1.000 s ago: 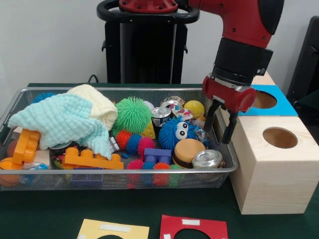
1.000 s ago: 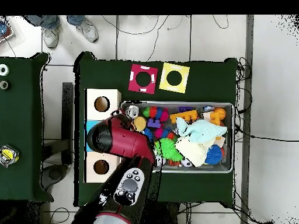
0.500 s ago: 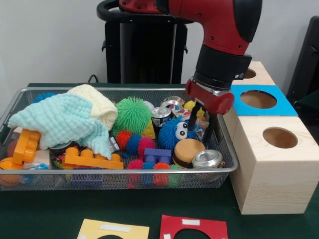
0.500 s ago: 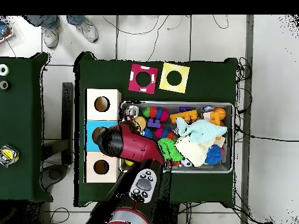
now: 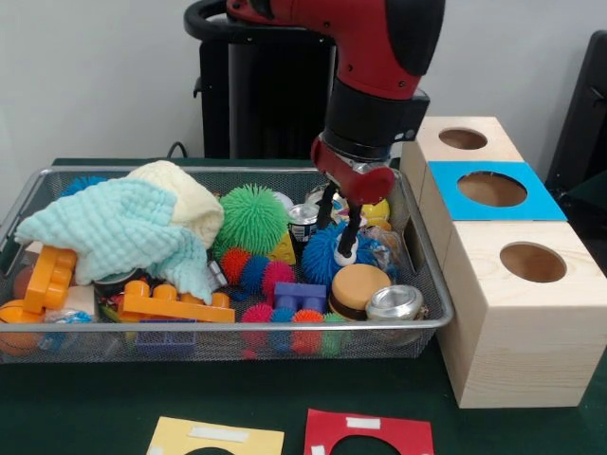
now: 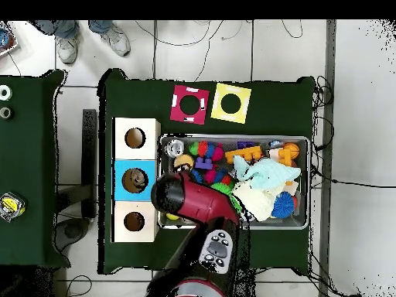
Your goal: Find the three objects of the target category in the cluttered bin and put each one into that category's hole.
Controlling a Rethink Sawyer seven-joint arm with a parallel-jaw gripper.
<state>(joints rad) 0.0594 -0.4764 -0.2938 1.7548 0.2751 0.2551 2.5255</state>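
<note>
My gripper (image 5: 339, 227) hangs open and empty inside the wire bin (image 5: 237, 327), its fingertips (image 5: 350, 248) just above the blue fuzzy toy with eyes (image 5: 327, 258). An upright drink can (image 5: 304, 224) stands right beside it, a second can (image 5: 328, 195) lies behind, and a silver can (image 5: 395, 301) lies at the bin's front right corner. Three boxes with holes stand beside the bin: plain wood (image 5: 463, 139), blue-topped (image 5: 493, 188) and plain wood (image 5: 533, 263). In the overhead view the red arm (image 6: 189, 199) hides the gripper.
The bin also holds a green spiky ball (image 5: 252, 218), a knitted cloth (image 5: 123, 227), a burger toy (image 5: 358, 287), a yellow ball (image 5: 375, 207) and orange blocks (image 5: 171, 303). Red (image 5: 370, 434) and yellow (image 5: 216, 438) cards lie on the table. A person's shoes (image 6: 68, 48) show.
The arm has swung from beside the boxes to over the right part of the bin. The gripper stayed open and empty and now hangs above the blue fuzzy toy.
</note>
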